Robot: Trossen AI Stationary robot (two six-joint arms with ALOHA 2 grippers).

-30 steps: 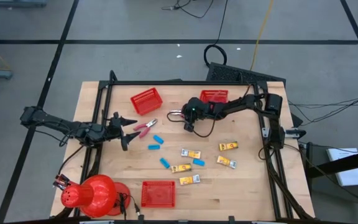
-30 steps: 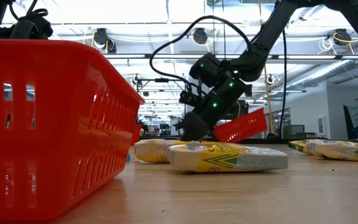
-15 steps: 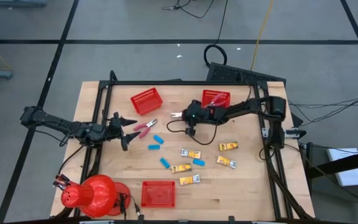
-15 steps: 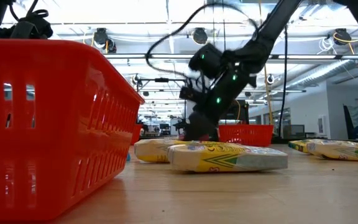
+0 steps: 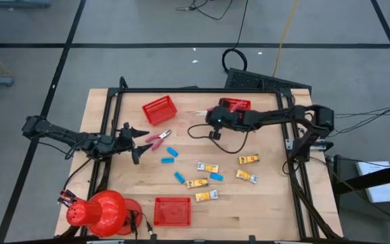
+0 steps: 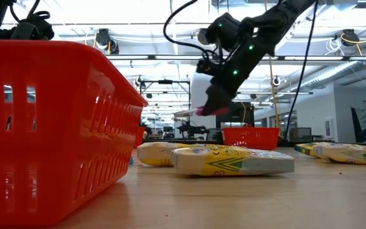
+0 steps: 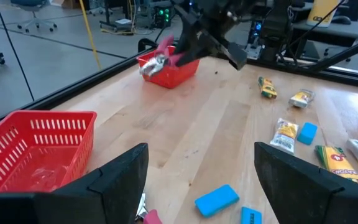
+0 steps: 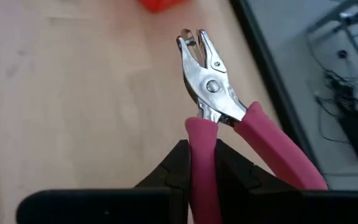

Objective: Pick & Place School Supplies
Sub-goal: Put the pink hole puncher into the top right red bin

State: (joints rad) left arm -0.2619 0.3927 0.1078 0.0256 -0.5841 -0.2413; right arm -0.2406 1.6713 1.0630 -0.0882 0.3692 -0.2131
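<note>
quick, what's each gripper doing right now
Left gripper: fingers open, empty, well above the table.
Right gripper: fingers shut on pink-handled pliers, lifted off the table.

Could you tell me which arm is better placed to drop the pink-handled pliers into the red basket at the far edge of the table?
The right. Its gripper is shut on the pink-handled pliers, raised off the table just beside that red basket. The left gripper is open, across the table by the other pliers.

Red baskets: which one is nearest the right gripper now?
The back-right basket, at the table's far edge right beside the right gripper, which holds pink-handled pliers. The back-left basket and the front basket are farther off.
</note>
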